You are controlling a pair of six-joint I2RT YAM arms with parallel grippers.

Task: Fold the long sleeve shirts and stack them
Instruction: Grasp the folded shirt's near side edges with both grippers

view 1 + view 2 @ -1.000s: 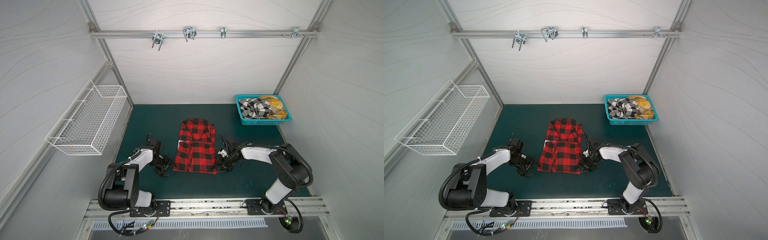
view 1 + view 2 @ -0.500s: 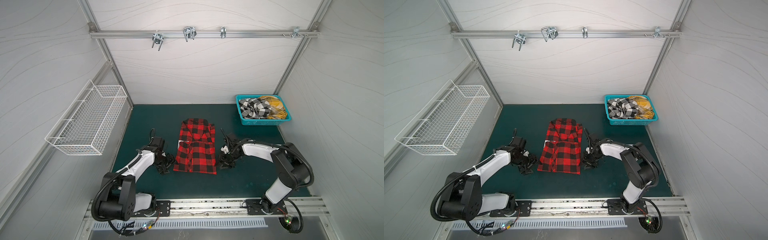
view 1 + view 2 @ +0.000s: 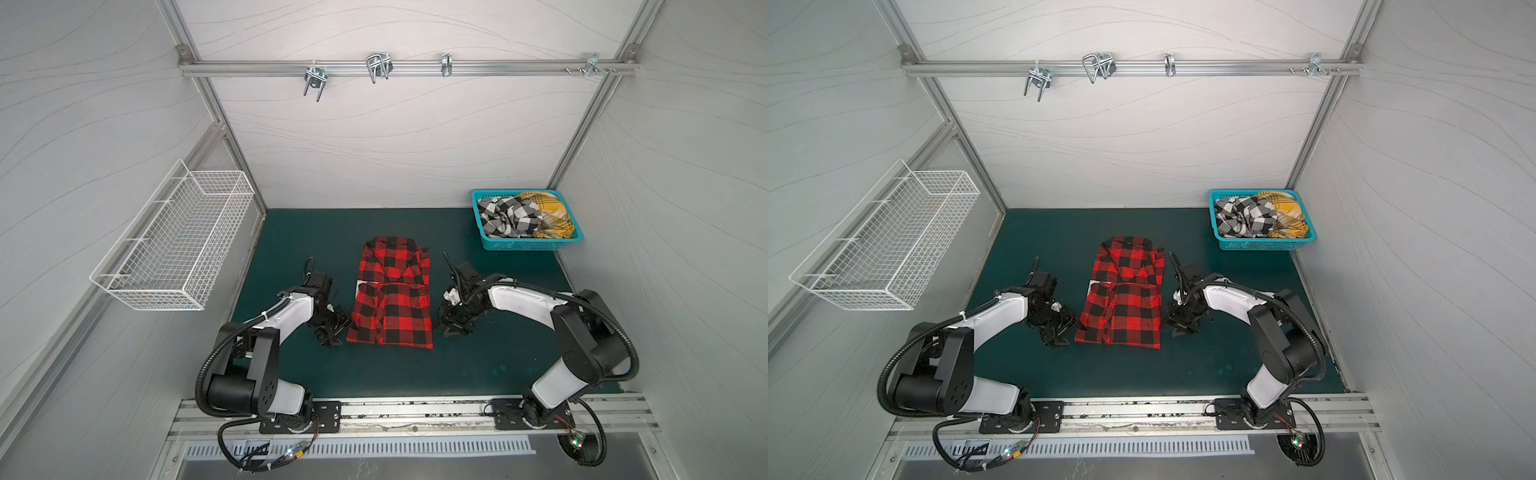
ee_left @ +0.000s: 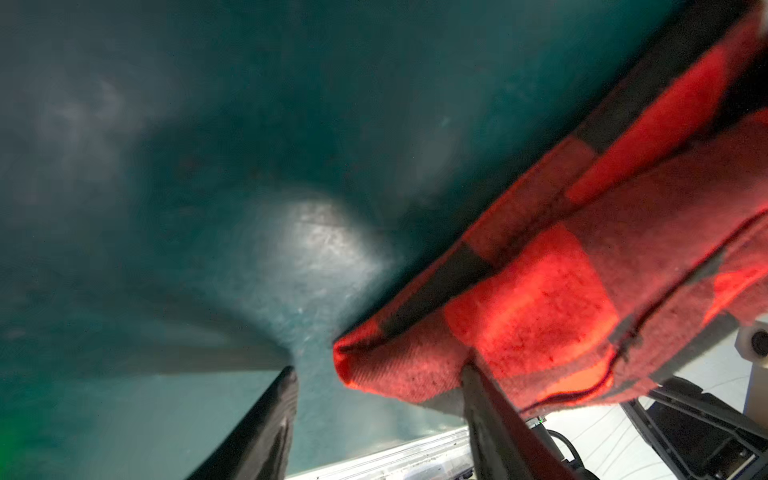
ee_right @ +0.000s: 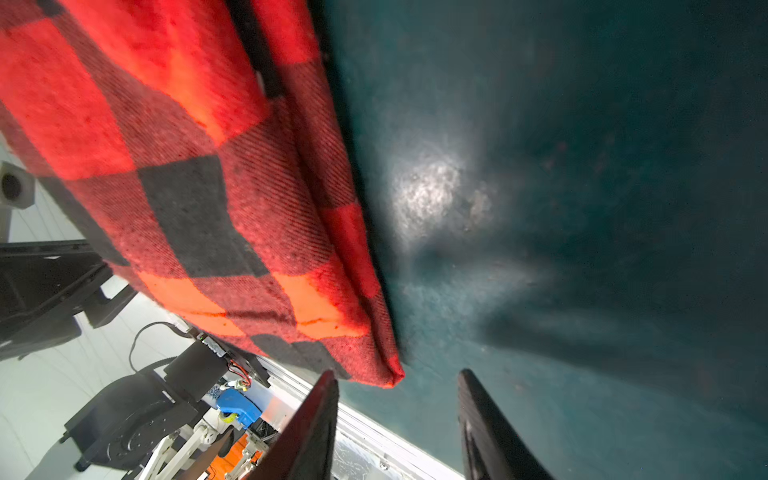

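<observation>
Between left gripper [image 3: 330, 334] and right gripper [image 3: 453, 327], both spread, pinching nothing: red-and-black shirt [image 3: 390, 307], narrowed lengthwise, hem corners just beside each. Seemingly awaits crosswise folding. Well beyond right gripper, crumpled in teal basket [image 3: 519, 247]: black-and-white shirt [image 3: 507, 218], yellow shirt [image 3: 548, 216].

I'm looking into a white-panelled booth. The walls [image 3: 395, 137], faintly lined with wavy grain, close it in at 9, 12 and 3 o'clock, joined by aluminium posts [image 3: 240, 166]. A metal rail [image 3: 249, 68] crosses the 12 o'clock wall high up and carries a few hooks [image 3: 377, 66]. At 9 o'clock a white wire basket [image 3: 178, 245] hangs on the wall. The table [image 3: 478, 365] is dark green, and a metal track [image 3: 415, 409] edges it at 6 o'clock. Soft light leaves a pale glare [image 4: 320, 237] on the table.
</observation>
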